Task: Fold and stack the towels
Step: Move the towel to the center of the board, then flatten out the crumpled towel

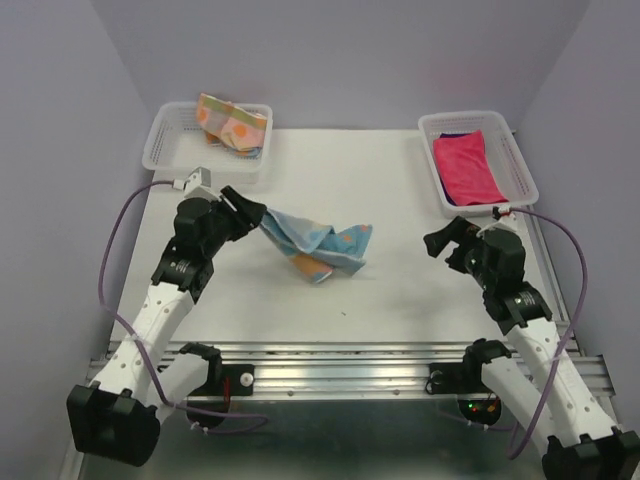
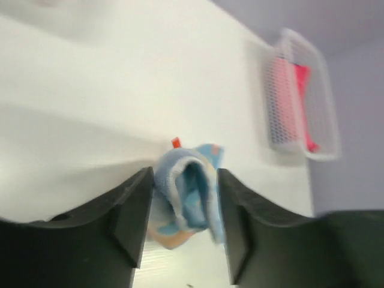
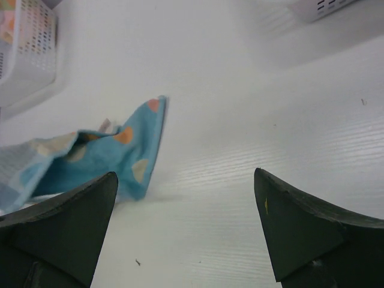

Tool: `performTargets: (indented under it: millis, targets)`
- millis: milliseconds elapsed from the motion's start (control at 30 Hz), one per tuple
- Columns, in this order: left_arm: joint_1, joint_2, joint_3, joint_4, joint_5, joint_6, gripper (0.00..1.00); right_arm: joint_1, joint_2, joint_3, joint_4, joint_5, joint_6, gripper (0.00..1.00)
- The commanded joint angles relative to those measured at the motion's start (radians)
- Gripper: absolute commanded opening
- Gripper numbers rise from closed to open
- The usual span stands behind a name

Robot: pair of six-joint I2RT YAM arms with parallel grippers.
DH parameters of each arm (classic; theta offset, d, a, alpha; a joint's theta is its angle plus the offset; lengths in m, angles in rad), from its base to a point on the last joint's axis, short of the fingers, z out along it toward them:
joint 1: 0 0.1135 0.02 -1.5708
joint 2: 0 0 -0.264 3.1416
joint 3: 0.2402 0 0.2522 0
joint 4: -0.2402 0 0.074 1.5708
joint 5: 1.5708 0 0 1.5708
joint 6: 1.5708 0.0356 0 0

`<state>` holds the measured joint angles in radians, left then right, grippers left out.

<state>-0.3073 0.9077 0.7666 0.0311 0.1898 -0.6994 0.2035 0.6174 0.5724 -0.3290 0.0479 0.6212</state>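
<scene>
so the light-blue patterned cloth towel with orange and cream spots [image 1: 320, 245] was sitting crumpled about mid-table on the white tabletop [image 1: 400, 300], nowhere near folded. Its long axis ran roughly left-to-right, and the left end was lifted off the surface, rising into the left arm's black two-finger gripper [image 1: 250, 212], while the right end lay bunched flat on the table. In the left wrist view a rolled wad of that towel filled the gap between the jaws. The jaws stood partway apart with the cloth against both inner faces, but honestly couldn't tell if they were actually pinching it or just had it resting between them

The right arm's black gripper [image 1: 440, 240] was off to the towel's right, well apart from the free end, jaws spread wide with nothing in them, and facing that loose end across bare table

So the left arm was clearly the closer one, right at the towel's left end, and the free end pointed at the right arm. Looked like the next move would hinge on the right reaching leftward along that axis for the far end

Further out: the bright pink cloth towel [image 1: 467, 165] lay in the right white plastic mesh basket [image 1: 520, 165], and an orange-yellow-pink patterned towel [image 1: 232, 122] sat in the left white mesh basket [image 1: 165, 150]
</scene>
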Motion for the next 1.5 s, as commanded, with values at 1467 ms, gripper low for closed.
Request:
performTargets:
  millis: [1467]
  targets:
    - [-0.489, 0.18, -0.208, -0.082, -0.225, 0.037, 0.99, 0.415, 1.406, 0.862, -0.102, 0.343, -0.264, 1.0]
